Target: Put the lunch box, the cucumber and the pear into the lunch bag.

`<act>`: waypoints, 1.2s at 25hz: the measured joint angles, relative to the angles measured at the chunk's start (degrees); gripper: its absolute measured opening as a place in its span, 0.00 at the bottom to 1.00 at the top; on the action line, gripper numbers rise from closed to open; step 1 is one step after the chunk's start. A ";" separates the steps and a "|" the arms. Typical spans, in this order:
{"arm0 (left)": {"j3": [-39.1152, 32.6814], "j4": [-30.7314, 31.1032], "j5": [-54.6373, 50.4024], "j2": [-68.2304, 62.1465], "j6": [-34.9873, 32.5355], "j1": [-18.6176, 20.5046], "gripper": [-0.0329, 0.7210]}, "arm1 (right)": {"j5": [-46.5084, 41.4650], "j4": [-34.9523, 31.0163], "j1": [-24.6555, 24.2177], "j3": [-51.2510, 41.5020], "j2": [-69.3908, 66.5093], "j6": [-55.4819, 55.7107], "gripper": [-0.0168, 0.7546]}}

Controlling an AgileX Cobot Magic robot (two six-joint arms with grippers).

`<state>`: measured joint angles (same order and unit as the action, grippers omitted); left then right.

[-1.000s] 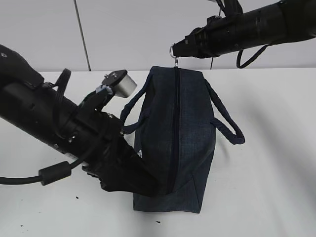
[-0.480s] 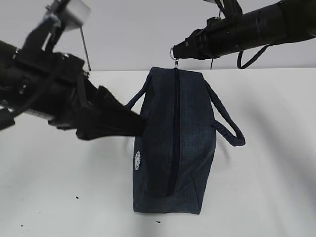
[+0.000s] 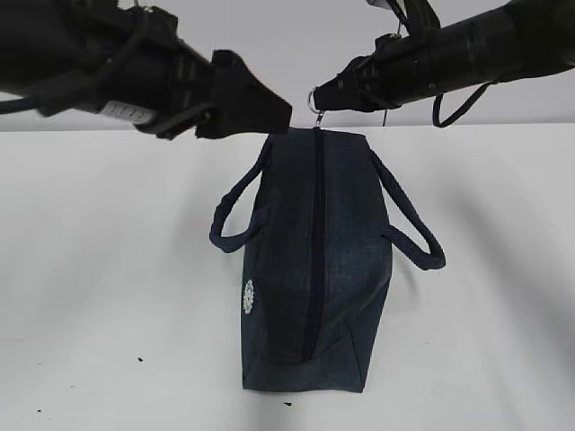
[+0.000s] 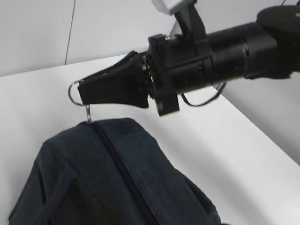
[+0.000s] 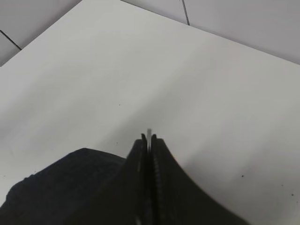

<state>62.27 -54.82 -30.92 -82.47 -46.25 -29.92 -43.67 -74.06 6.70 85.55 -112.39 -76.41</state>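
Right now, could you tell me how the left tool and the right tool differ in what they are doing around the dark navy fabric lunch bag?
The right tool is shut on the metal ring zipper pull at the far end of the dark navy fabric lunch bag; the left tool holds nothing visible. The right tool touches the bag through that pull, while the left tool hovers above, apart from it. Both are black and above the bag's far end.

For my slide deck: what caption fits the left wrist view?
Right claw shut on the ring pull at the end of the zipped bag.
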 joint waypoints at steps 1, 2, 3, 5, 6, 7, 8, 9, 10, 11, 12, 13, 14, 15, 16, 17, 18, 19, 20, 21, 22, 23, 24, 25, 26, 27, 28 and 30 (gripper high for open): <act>1.69 0.00 -0.01 -1.73 0.87 0.00 0.63 | -0.43 0.00 -0.09 0.00 0.00 0.09 0.03; 3.29 0.00 0.01 -3.56 1.99 0.00 0.63 | -1.08 0.00 -0.09 0.00 0.00 0.09 0.03; 4.88 0.00 0.06 -5.08 3.10 0.00 0.63 | -2.22 0.00 -0.09 0.00 0.00 0.09 0.03; 7.55 0.00 0.06 -8.67 5.45 0.00 0.63 | -3.87 0.10 -0.09 0.00 0.00 0.22 0.03; 8.93 0.22 0.06 -10.04 6.18 0.00 0.63 | -4.34 0.10 -0.09 0.00 0.00 0.50 0.03; 10.21 0.64 0.06 -11.56 6.93 0.00 0.62 | -4.85 0.10 -0.09 0.00 0.00 0.86 0.03; 11.17 1.62 0.00 -12.91 8.05 0.05 0.62 | -5.08 0.10 -0.09 0.02 0.00 1.18 0.03; 12.19 2.89 -0.10 -14.13 9.65 0.19 0.61 | -5.17 0.10 -0.09 0.02 0.00 1.31 0.03; 13.16 4.19 -0.57 -15.03 11.18 0.58 0.60 | -5.17 0.10 -0.13 0.02 0.00 1.41 0.03; 13.89 5.08 -1.42 -16.03 12.84 1.06 0.59 | -5.17 0.10 -0.13 0.02 0.00 1.41 0.03; 14.64 5.89 -2.17 -16.94 13.98 1.71 0.58 | -5.17 0.10 -0.13 0.02 0.00 1.53 0.03; 15.21 6.33 -3.04 -17.68 14.60 2.28 0.58 | -5.21 0.10 -0.13 0.02 0.00 1.53 0.03; 15.60 6.71 -3.73 -18.18 14.87 3.01 0.58 | -5.21 0.10 -0.13 0.02 0.00 1.53 0.03; 15.84 6.89 -4.33 -18.62 15.07 3.71 0.58 | -5.21 0.10 -0.13 0.02 0.00 1.53 0.03; 15.89 7.17 -4.58 -18.95 15.20 4.29 0.57 | -5.21 0.10 -0.13 0.02 0.00 1.53 0.03; 15.89 7.32 -4.73 -19.15 15.32 4.71 0.57 | -5.21 0.10 -0.13 0.02 0.00 1.62 0.03; 15.89 7.45 -4.85 -19.32 15.33 5.11 0.57 | -5.21 0.10 -0.13 0.02 0.00 1.62 0.03; 15.89 7.52 -4.90 -19.46 15.33 5.33 0.57 | -5.21 0.12 -0.13 0.02 0.00 1.64 0.03; 15.89 7.52 -5.02 -19.58 15.33 5.46 0.57 | -5.21 0.12 -0.13 0.02 0.00 1.74 0.03; 15.89 7.68 -5.32 -19.63 15.33 5.53 0.57 | -5.21 0.12 -0.13 0.02 0.00 1.74 0.03; 15.91 7.67 -5.71 -19.65 15.33 5.59 0.57 | -5.21 0.22 -0.13 0.02 0.00 1.74 0.03; 15.96 7.71 -6.07 -19.70 15.33 5.59 0.57 | -5.21 0.22 -0.13 0.02 0.00 1.74 0.03; 16.03 7.71 -6.38 -19.70 15.33 5.59 0.57 | -5.21 0.22 -0.13 0.02 0.00 1.74 0.03; 16.03 7.71 -6.65 -19.70 15.33 5.59 0.57 | -5.21 0.22 -0.13 0.02 0.00 1.74 0.03; 16.03 7.71 -6.97 -19.70 15.33 5.59 0.57 | -5.21 0.22 -0.13 0.02 0.00 1.75 0.03; 16.03 7.71 -7.02 -19.70 15.33 5.59 0.57 | -5.21 0.22 -0.13 0.02 0.00 1.85 0.03; 16.03 7.58 -7.08 -19.70 15.33 5.59 0.55 | -5.21 0.22 -0.13 0.02 0.00 1.98 0.03; 16.03 7.05 -7.10 -19.82 15.33 5.59 0.50 | -5.21 0.22 -0.13 0.02 0.00 2.43 0.03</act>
<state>78.30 -47.77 -38.02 -102.29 -30.91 -24.33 -48.88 -73.84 6.57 85.57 -112.39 -73.99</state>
